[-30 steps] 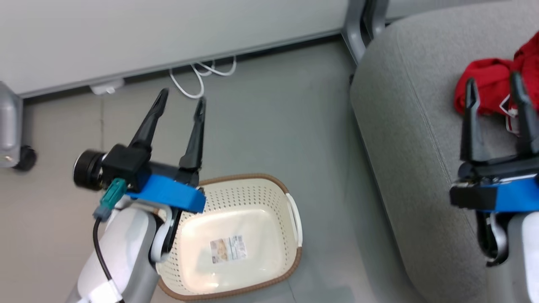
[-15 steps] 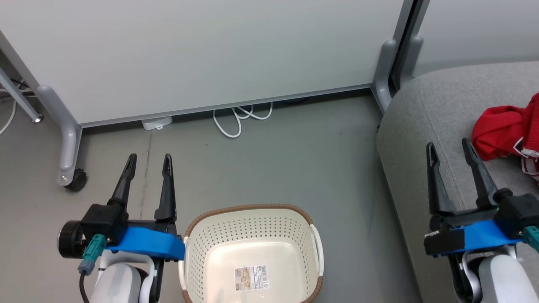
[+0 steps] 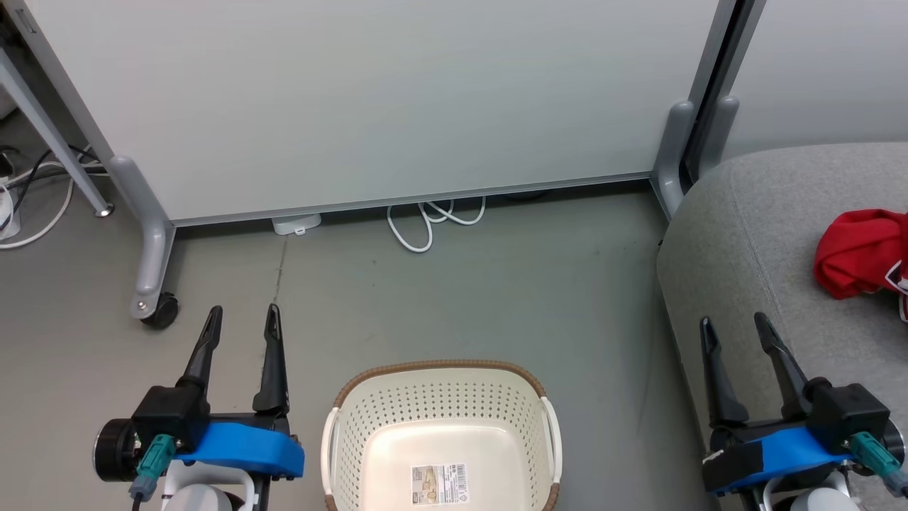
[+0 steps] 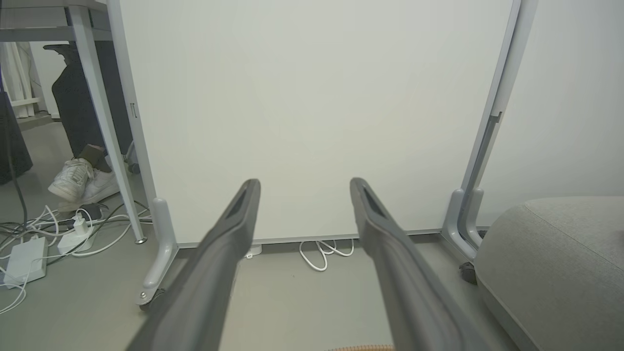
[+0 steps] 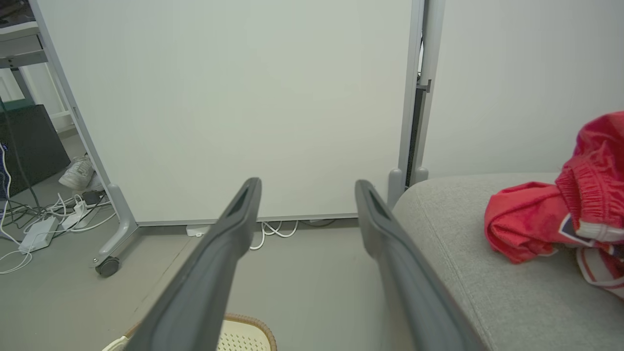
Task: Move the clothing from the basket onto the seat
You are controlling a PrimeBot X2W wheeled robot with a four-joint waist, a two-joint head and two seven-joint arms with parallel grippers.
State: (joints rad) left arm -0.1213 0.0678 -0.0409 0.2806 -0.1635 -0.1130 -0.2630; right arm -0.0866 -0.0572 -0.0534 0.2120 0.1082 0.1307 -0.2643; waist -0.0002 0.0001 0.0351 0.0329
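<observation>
The cream basket (image 3: 440, 397) with its brown rim stands on the floor at the bottom middle, holding no garment, just a label on its bottom. Red clothing (image 3: 862, 252) with white trim lies bunched on the grey seat (image 3: 752, 234) at the right; it also shows as the clothing (image 5: 555, 214) on the seat (image 5: 487, 292). My left gripper (image 3: 241, 319) is open over the floor left of the basket. My right gripper (image 3: 734, 326) is open over the seat's left edge, short of the clothing. Both hold nothing.
A pale partition panel (image 3: 369, 99) on grey wheeled legs (image 3: 152, 284) stands behind the basket. White cable loops (image 3: 433, 220) lie at its foot. More cables and a power strip (image 4: 29, 253) lie far left, beside a person's white shoes (image 4: 83, 178).
The head camera has swung, so the basket and seat shifted lower in the picture. Both grippers stay open and have drawn back to the lower corners, the right one away from the clothing.
</observation>
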